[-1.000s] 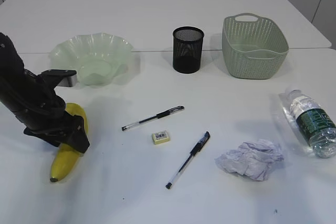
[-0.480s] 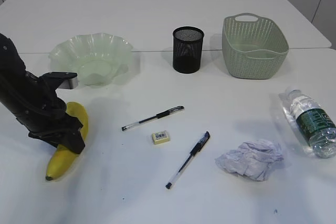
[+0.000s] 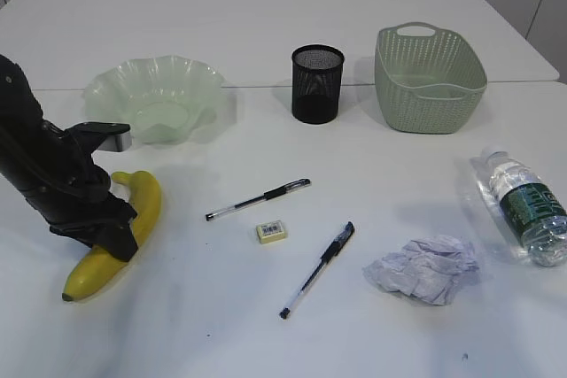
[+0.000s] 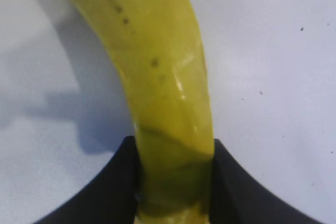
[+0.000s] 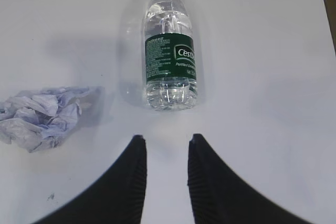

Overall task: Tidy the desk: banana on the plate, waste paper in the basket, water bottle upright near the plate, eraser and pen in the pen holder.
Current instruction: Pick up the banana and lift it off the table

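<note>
The yellow banana (image 3: 147, 202) lies on the desk (image 3: 221, 334) at the left, in front of the pale green plate (image 3: 113, 84). My left gripper (image 3: 111, 236) is shut on its middle, and in the left wrist view both black fingers press the banana (image 4: 157, 66) from either side. The water bottle (image 3: 527, 210) lies on its side at the right, with the waste paper (image 3: 423, 269) beside it. My right gripper (image 5: 166, 140) hangs open over bare desk just short of the bottle's (image 5: 169, 51) base. The eraser (image 3: 271, 231) lies between two pens (image 3: 259, 199) (image 3: 319, 269).
The black mesh pen holder (image 3: 317, 86) and the sage green basket (image 3: 430, 86) stand at the back, centre and right. A seam between two tabletops runs behind the plate. In the right wrist view the waste paper (image 5: 42, 116) lies left of the gripper.
My left gripper has closed from wide open onto the banana. The banana has swung: its stem end went right, its lower tip left. The right arm is still.
</note>
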`<state>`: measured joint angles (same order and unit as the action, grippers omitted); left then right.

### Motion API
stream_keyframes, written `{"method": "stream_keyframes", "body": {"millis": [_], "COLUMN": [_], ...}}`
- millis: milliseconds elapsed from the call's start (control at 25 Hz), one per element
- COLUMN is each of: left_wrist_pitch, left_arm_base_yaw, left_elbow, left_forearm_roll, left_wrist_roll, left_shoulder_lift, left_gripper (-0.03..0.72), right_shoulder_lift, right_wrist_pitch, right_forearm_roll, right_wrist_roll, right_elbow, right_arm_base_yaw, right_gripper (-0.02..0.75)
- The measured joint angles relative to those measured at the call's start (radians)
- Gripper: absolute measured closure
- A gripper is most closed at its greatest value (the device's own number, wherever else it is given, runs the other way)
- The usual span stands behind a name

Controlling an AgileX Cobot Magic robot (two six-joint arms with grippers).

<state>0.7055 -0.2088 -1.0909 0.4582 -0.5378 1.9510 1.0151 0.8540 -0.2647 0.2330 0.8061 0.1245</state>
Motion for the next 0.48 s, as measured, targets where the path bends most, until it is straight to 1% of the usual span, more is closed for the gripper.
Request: {"method": "stream_keyframes", "body": {"millis": [240, 360, 480], "left_wrist_pitch": [0.056, 0.128, 0.199], "left_arm_base_yaw": [0.0, 0.0, 0.0], "left_elbow": [-0.011, -0.044, -0.107], "left_forearm_roll": [-0.008, -0.008, -0.012], "left_wrist_roll": [0.0, 0.0, 0.008], "left_shoulder_lift": [0.0, 0.0, 0.0], "left_gripper": [0.468, 0.468, 0.469], "right_shoulder_lift": [0.0, 0.0, 0.0], "right_wrist_pitch": [0.0, 0.0, 0.0], "right_forearm_roll": [0.0, 0.0, 0.0], "right_wrist_roll": [0.002, 0.002, 0.002], "right_elbow": [0.0, 0.0, 0.0], "right_arm_base_yaw": [0.0, 0.0, 0.0], "right_gripper": [0.524, 0.524, 0.524]}}
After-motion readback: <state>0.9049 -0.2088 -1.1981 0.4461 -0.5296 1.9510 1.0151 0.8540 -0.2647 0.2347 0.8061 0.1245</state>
